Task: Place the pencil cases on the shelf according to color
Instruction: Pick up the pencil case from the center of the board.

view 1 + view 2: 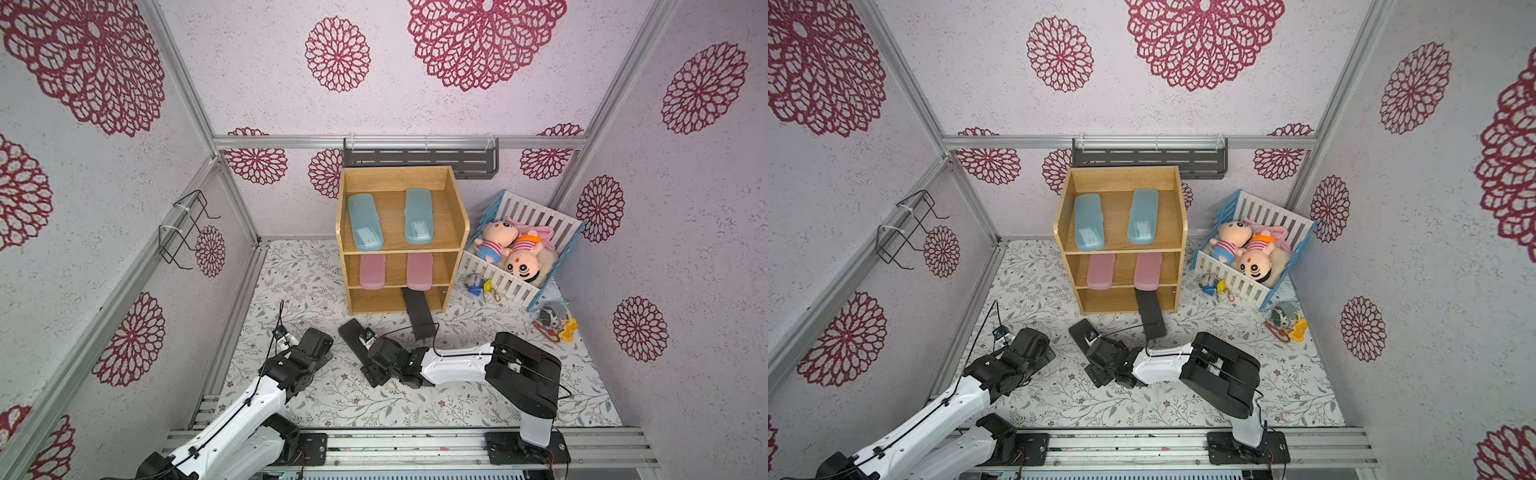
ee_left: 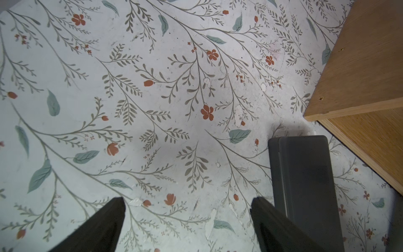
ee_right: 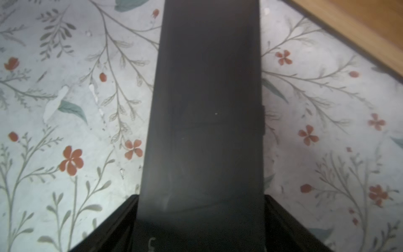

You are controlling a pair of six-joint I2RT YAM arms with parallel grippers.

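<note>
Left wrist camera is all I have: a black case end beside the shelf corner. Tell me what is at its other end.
Observer: The right gripper straddles that black case across its width; clamped or not, I can't tell.
Operator: Locate the second black case.
Observer: Partly inside the shelf's bottom tier, sticking out onto the mat.
Operator: Report the upper tiers.
Observer: Two blue cases on top, two pink cases in the middle.

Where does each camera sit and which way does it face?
Both top views: overhead behind the bases, facing the shelf; left arm, right arm show.
Left wrist: down at the table; open left gripper shows.
Right wrist: along the black pencil case; right gripper straddling it.
Shared: wrist views both show that case and shelf.
</note>
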